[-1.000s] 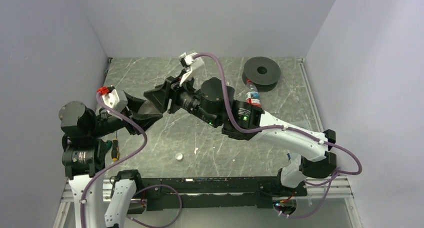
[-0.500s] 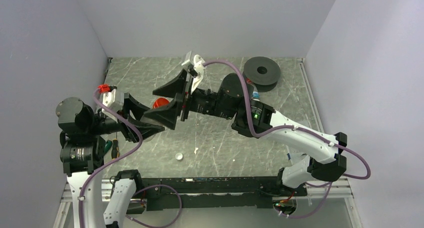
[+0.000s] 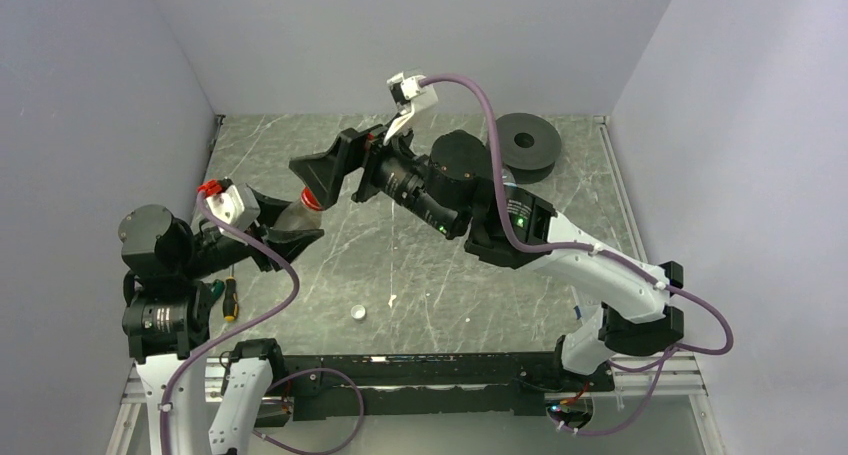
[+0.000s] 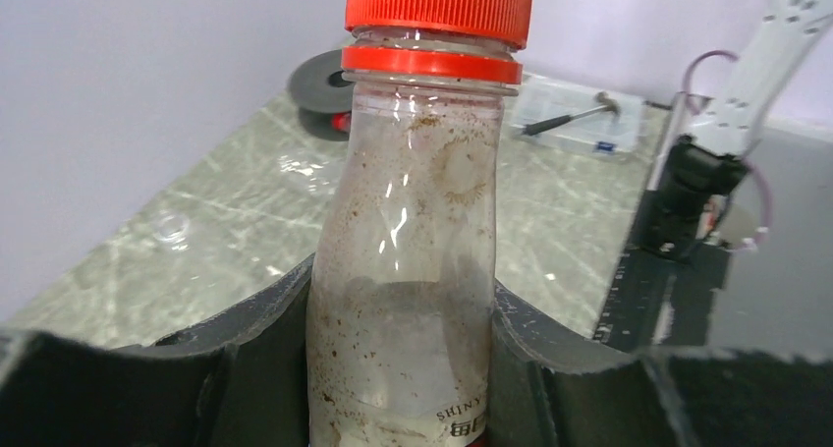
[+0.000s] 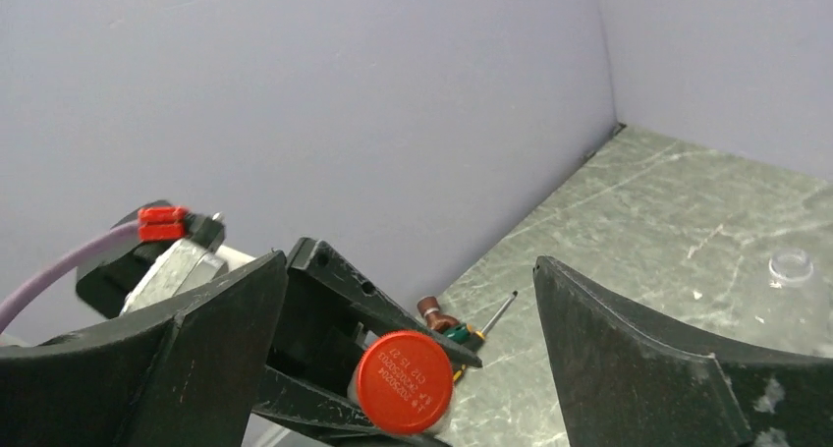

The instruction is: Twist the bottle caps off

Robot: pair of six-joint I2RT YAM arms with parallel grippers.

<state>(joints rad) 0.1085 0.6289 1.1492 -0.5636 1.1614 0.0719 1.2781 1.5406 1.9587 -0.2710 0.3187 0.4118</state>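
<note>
Red cap free between spread fingers

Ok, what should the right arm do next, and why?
Probably bring the right gripper onto the red cap and close its open fingers: the cap is still seated on the bottle the left gripper clamps, and the fingers flank it without touching.

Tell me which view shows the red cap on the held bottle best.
Left wrist: the red cap sits at the top of the frame side-on, ribs and ring visible, seated on the bottle. Right wrist shows only its printed top face. Top external shows just a small red sliver.
</note>
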